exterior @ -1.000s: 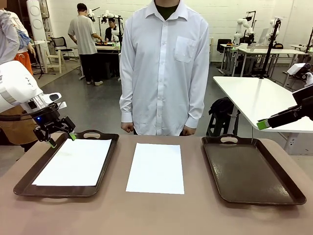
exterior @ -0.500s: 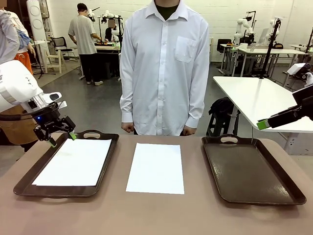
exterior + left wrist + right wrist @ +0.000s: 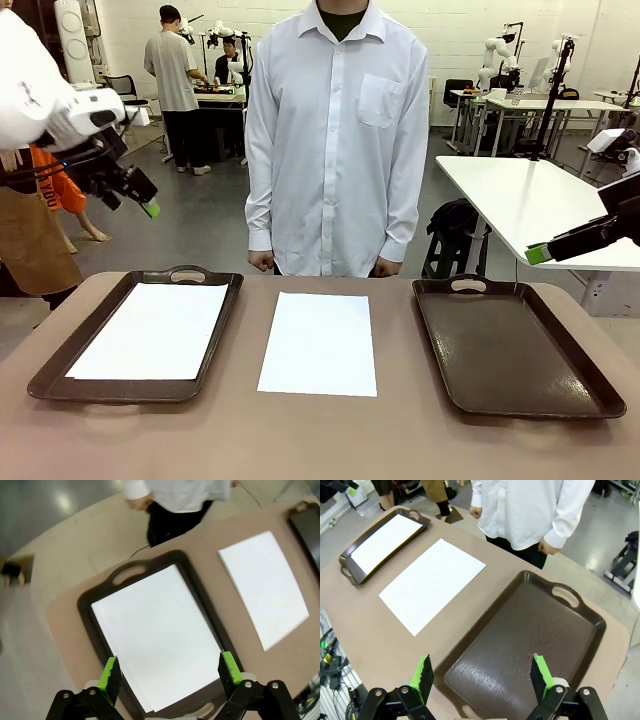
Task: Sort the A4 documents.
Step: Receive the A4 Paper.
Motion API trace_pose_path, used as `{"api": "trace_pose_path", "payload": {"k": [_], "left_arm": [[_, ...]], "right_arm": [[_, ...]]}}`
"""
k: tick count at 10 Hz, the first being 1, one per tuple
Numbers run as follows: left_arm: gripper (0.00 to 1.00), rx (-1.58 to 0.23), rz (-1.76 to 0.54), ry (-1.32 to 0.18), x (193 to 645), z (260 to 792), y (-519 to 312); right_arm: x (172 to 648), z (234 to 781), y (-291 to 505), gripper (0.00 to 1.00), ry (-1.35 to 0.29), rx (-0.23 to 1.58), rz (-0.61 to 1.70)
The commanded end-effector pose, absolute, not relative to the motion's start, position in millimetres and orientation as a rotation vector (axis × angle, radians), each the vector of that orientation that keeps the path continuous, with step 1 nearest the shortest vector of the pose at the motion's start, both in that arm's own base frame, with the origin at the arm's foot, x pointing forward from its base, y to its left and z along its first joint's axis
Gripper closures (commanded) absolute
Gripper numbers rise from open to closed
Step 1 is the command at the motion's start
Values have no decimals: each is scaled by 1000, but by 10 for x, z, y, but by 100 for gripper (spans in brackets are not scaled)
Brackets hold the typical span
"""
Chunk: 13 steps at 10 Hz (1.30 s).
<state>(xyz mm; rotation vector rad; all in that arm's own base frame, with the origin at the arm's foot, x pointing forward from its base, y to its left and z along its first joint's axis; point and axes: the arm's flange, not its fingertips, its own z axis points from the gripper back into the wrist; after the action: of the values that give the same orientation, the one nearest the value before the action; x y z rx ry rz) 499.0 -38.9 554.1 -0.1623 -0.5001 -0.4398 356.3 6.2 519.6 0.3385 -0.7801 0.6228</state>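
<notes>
Front view: on the bench (image 3: 400,440), the loose A4 document (image 3: 320,342) lies between the left tray (image 3: 60,365), which holds another sheet (image 3: 150,330), and the bare right tray (image 3: 500,350), its long axis running toward the person. The left gripper (image 3: 135,200) and right gripper (image 3: 540,253) both hang with jaws apart, holding nothing. The document sits inward of and below each, neither clearly nearer.

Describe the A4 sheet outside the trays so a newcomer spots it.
On the brown table, find the left tray and the right tray. The white sheet lies between them, before the person. Unlike the other sheet, it rests on bare tabletop, not in a tray.
</notes>
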Motion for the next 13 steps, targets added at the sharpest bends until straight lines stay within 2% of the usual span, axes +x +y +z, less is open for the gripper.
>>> {"api": "trace_pose_path", "payload": {"k": [1,3,4,5,11,13], "left_arm": [[0,-360,-619,-546,4675,5426,27],[0,-429,-558,-612,4577,5435,282],[0,-548,-707,-559,4537,5391,383],[0,-565,-734,-580,4471,5391,466],[0,-519,-719,-632,4383,5458,464],[0,-524,-616,-584,4489,5489,428]], "right_arm": [[3565,5190,64,0,-779,341,623],[3565,5190,64,0,-779,341,623],[3565,5190,64,0,-779,341,623],[3565,5190,64,0,-779,341,623],[3565,5190,64,0,-779,341,623],[3565,5190,64,0,-779,341,623]]}}
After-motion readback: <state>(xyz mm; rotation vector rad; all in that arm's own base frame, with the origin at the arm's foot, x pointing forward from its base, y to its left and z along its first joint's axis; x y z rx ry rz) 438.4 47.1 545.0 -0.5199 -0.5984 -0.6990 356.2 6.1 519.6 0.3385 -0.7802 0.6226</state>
